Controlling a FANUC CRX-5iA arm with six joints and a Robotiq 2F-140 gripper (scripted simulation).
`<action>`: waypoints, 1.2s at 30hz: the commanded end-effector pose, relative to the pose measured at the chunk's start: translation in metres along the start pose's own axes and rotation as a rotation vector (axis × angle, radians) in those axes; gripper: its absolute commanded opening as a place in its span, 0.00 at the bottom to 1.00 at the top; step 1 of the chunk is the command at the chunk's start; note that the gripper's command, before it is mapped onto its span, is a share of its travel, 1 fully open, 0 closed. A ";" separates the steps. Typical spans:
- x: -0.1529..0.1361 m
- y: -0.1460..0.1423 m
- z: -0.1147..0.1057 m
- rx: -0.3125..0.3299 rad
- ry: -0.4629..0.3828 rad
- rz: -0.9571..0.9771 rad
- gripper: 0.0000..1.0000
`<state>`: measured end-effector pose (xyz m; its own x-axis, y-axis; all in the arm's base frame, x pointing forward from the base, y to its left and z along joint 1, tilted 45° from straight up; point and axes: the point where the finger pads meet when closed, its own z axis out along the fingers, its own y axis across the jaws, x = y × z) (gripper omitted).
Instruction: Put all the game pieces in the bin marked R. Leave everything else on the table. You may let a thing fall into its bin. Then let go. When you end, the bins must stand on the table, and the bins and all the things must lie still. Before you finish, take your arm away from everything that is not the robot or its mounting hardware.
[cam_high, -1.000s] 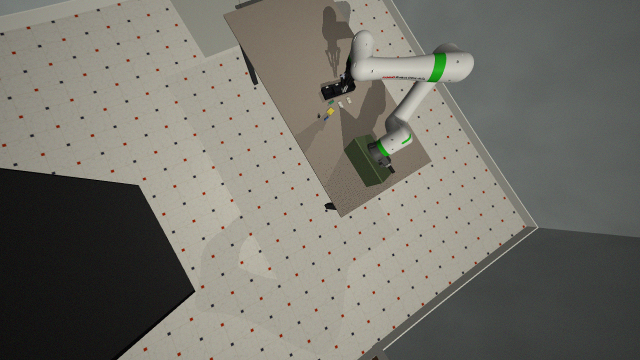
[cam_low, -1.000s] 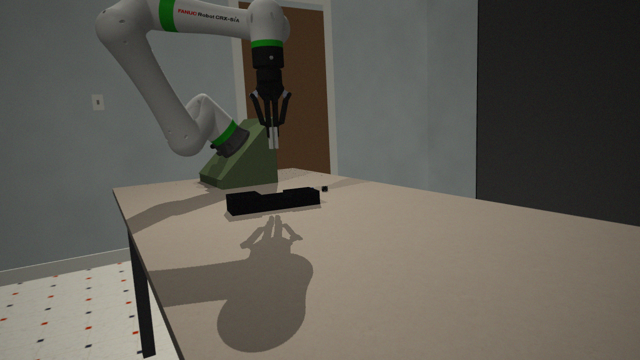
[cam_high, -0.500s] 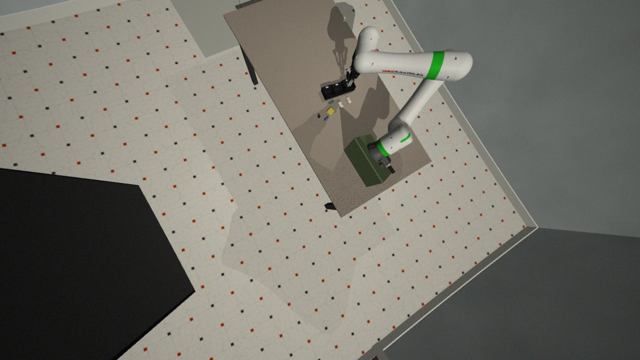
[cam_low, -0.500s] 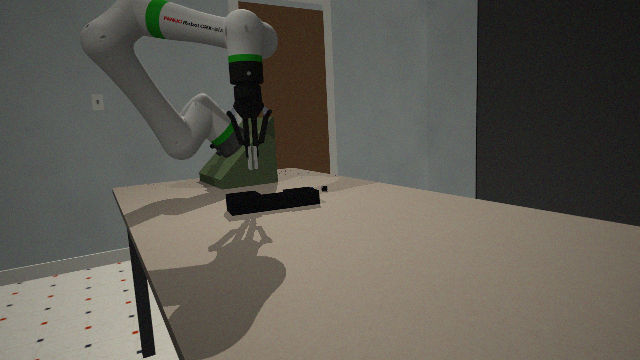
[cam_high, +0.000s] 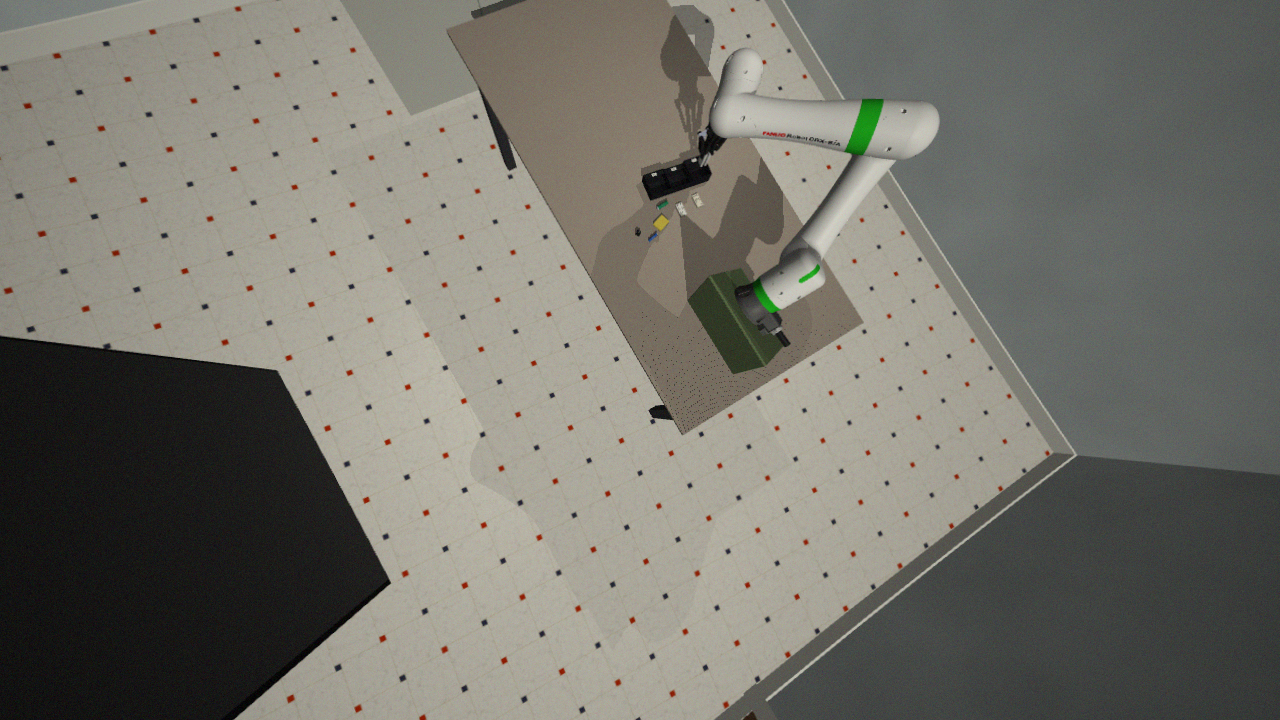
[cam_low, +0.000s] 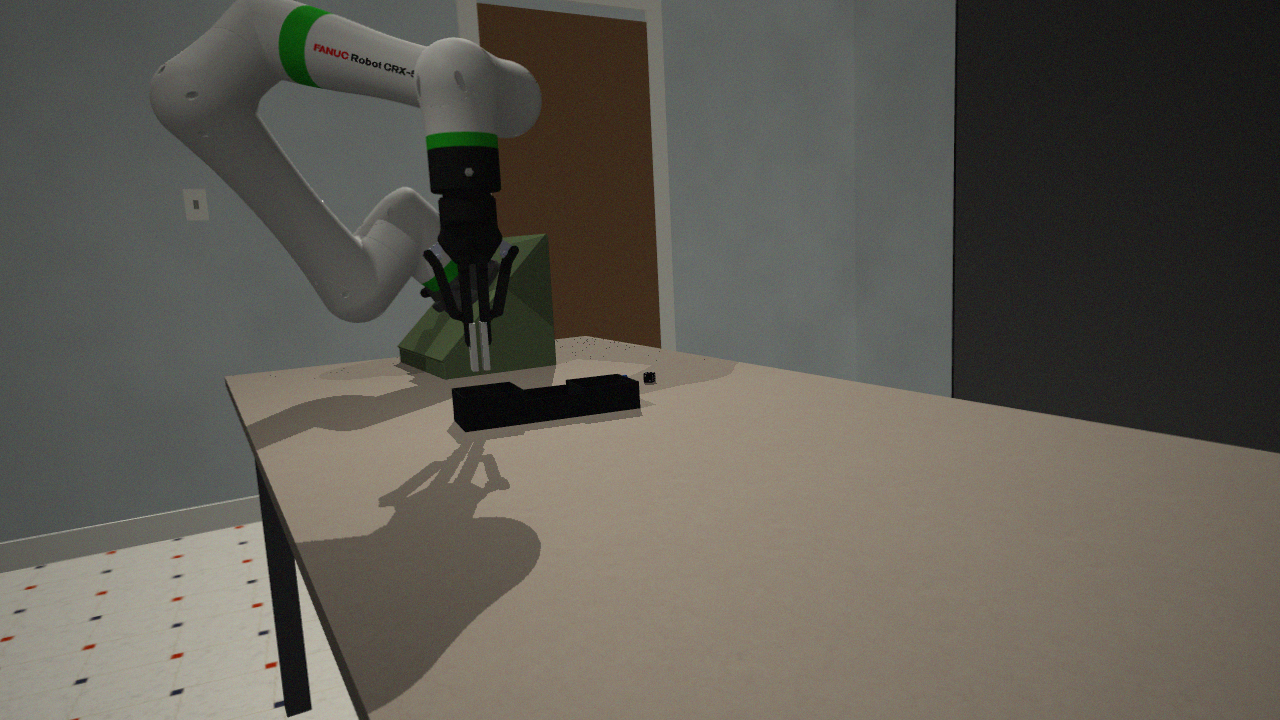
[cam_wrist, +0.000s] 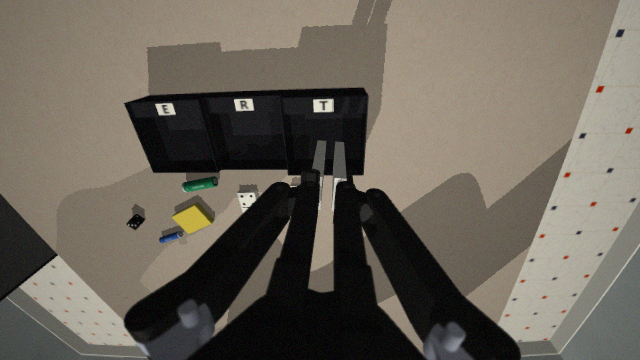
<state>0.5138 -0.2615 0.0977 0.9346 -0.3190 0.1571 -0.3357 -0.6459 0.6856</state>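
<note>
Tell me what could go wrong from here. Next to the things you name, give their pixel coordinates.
The shut gripper (cam_high: 705, 162) (cam_low: 480, 368) (cam_wrist: 329, 155) overlaps bin T (cam_high: 699, 179) (cam_low: 486, 411) (cam_wrist: 366, 132) in the wrist view; descending there could knock the bins.

Reaching for the black die (cam_high: 638, 231) (cam_low: 649, 377) (cam_wrist: 135, 221) might nudge the nearby yellow block (cam_high: 660, 222) (cam_wrist: 192, 219).

Bin R (cam_wrist: 250, 167) adjoins T, so a piece released slightly off could land in the wrong bin.

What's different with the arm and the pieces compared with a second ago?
The black gripper with pale fingertips has come down and shifted left in the exterior view. Nothing was picked up or let go; it is shut on nothing. The black bins, black die and yellow block stayed put.
</note>
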 end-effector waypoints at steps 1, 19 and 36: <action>0.000 0.000 0.008 0.000 0.000 0.000 0.05; 0.000 0.000 0.048 0.000 0.000 0.000 0.05; 0.000 0.000 0.057 0.000 0.000 0.000 0.05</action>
<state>0.5074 -0.3014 0.0570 0.9346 -0.3190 0.1570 -0.3357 -0.6461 0.6855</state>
